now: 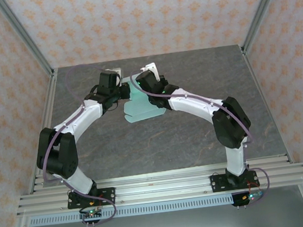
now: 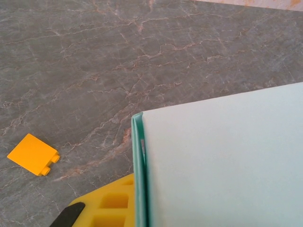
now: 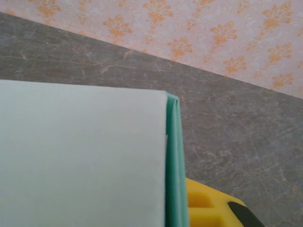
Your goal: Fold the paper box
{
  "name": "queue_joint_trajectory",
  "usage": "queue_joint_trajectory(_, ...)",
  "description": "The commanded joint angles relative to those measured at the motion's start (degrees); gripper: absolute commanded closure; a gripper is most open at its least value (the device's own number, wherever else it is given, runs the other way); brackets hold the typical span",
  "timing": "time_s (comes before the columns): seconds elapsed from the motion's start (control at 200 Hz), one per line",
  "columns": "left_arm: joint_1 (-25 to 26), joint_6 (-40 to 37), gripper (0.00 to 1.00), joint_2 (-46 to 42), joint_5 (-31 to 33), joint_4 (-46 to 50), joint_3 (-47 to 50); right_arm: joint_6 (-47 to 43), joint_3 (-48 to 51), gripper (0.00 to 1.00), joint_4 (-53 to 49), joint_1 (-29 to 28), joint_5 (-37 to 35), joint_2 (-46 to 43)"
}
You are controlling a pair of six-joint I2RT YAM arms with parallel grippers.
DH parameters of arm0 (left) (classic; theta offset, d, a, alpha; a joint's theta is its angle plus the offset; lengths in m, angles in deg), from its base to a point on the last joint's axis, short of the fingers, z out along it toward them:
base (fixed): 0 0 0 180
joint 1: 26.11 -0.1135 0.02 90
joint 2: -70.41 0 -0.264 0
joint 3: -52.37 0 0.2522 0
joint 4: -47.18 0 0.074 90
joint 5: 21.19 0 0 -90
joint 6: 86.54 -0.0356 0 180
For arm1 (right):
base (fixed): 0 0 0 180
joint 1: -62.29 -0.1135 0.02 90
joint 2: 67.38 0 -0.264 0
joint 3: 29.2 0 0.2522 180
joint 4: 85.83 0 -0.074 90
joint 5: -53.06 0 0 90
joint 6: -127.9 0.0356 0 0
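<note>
The paper box (image 1: 143,110) is pale mint-green card, partly folded, lying mid-table with one part raised between the two arms. My left gripper (image 1: 125,93) meets it from the left and my right gripper (image 1: 141,89) from the right. In the left wrist view the card (image 2: 222,161) stands upright, its doubled edge pressed flat against my yellow finger (image 2: 106,203); the other finger is hidden behind the card. The right wrist view mirrors this: the card (image 3: 80,156) has its folded edge tight against the yellow finger (image 3: 208,208), the far finger hidden. Both grippers are shut on the card.
A small orange block (image 2: 32,154) lies on the grey marbled table (image 1: 198,135), left of the left gripper. Patterned walls and metal posts close in the table at the back and both sides. An aluminium rail runs along the near edge by the arm bases.
</note>
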Motion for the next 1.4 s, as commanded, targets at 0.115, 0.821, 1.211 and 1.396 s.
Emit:
queue_joint_trajectory(0.115,0.7,-0.7,1.00,-2.1,-1.2,2.2,-0.4,1.3,-2.7,0.81,-3.1,1.5,-10.1,1.9)
queue_joint_trajectory(0.821,0.7,-0.3,1.00,-0.2,0.3,2.8,-1.3,0.1,4.5,0.34,-4.5,1.5,23.0,-7.1)
queue_joint_trajectory(1.211,0.7,-0.4,1.00,-0.3,-0.1,2.7,-1.4,-4.8,6.6,0.18,-11.6,3.4,33.3,-17.2)
queue_joint_trajectory(1.396,0.7,-0.7,1.00,-0.2,-0.1,3.0,-1.5,-6.8,11.0,0.16,-13.5,8.1,42.8,-25.5)
